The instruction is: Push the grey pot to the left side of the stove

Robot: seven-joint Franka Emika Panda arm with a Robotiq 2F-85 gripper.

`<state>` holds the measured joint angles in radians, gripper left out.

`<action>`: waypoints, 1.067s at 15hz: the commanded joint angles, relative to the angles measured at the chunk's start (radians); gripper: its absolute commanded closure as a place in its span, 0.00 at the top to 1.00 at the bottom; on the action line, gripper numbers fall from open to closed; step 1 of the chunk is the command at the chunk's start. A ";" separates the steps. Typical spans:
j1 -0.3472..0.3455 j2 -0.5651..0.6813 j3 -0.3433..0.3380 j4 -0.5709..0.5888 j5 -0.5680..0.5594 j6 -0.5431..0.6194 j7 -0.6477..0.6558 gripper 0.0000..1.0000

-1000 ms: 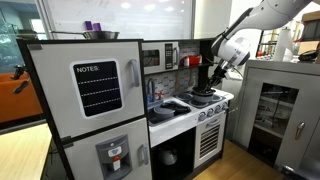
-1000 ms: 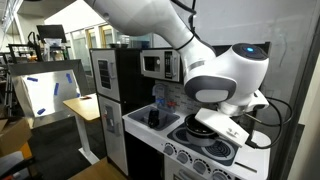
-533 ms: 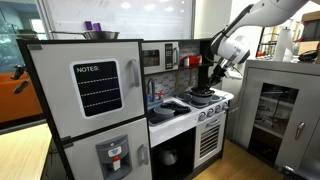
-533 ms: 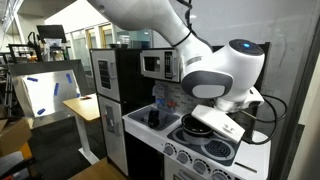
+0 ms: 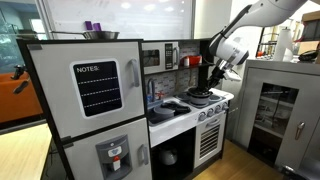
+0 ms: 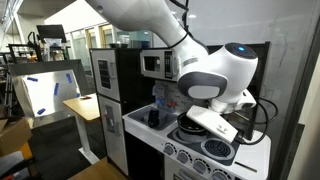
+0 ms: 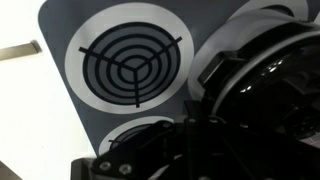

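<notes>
The grey pot (image 7: pixel 262 72), with a shiny rim and a dark inside, sits on the right part of the stove (image 7: pixel 55 30) in the wrist view, beside a round black burner (image 7: pixel 130 65). My gripper (image 7: pixel 193 118) is a dark shape at the bottom of that view, with its fingers together at the pot's left rim. In an exterior view the pot (image 5: pixel 201 94) stands on the white stove (image 5: pixel 222 99) under my gripper (image 5: pixel 215 74). In an exterior view my bulky wrist (image 6: pixel 215 80) is above the pot on the stove (image 6: pixel 190 141).
A grey fridge marked "NOTES" (image 5: pixel 100 88) with a steel bowl (image 5: pixel 100 35) on top stands beside the sink (image 5: pixel 166 108). A microwave (image 6: pixel 155 65) hangs above the counter. A grey cabinet (image 5: pixel 280 105) stands next to the stove.
My wrist has moved a little leftward over the stove in an exterior view. The pot has slid a little left, towards the sink.
</notes>
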<state>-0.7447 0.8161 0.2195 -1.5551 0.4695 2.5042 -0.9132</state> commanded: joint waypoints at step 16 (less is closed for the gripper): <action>0.032 -0.057 -0.017 -0.081 -0.004 -0.041 -0.077 0.00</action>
<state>-0.7200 0.7903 0.2183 -1.6110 0.4691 2.4869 -0.9694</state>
